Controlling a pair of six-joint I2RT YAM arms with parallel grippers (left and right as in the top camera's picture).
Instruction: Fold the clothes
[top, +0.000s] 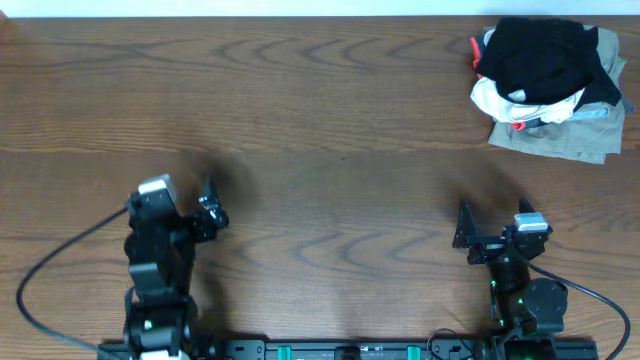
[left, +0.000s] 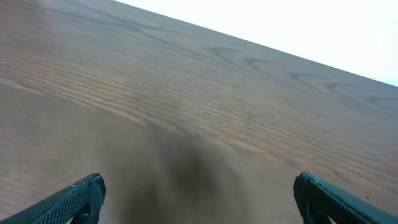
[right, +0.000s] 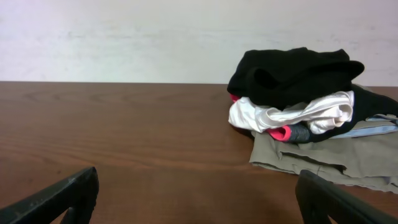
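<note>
My right gripper (right: 199, 205) is spread wide with nothing between its fingers, hovering well above bare wood at the near right of the table (top: 320, 100). My left gripper (left: 199, 208) is just as open and empty at the near left. Neither touches any cloth.

The clothes I have to fold are one plain black garment (top: 540, 55), crumpled on top of a small heap in the far right corner, well apart from both arms. Under it lies a white garment (top: 497, 98) with a bit of red showing. Under that, a khaki-grey garment (top: 560, 138) is spread flatter on the wood.

As I read it, the step in hand is getting the black piece out of the heap. I would send the right arm, since it is the nearer one. I would come down on the crown of the black bunch and pinch only that layer, high up, so the white one below is not dragged along. Then I would carry it to the open middle, where both arms can reach, and lay it flat before any fold. The fabric looks soft and limp, so I expect it to sag and trail, and lifting it well clear of the heap should help.

The tabletop is dark brown wood grain, matte and even. Beyond its far edge stands a pale, plain wall (right: 124, 37).
</note>
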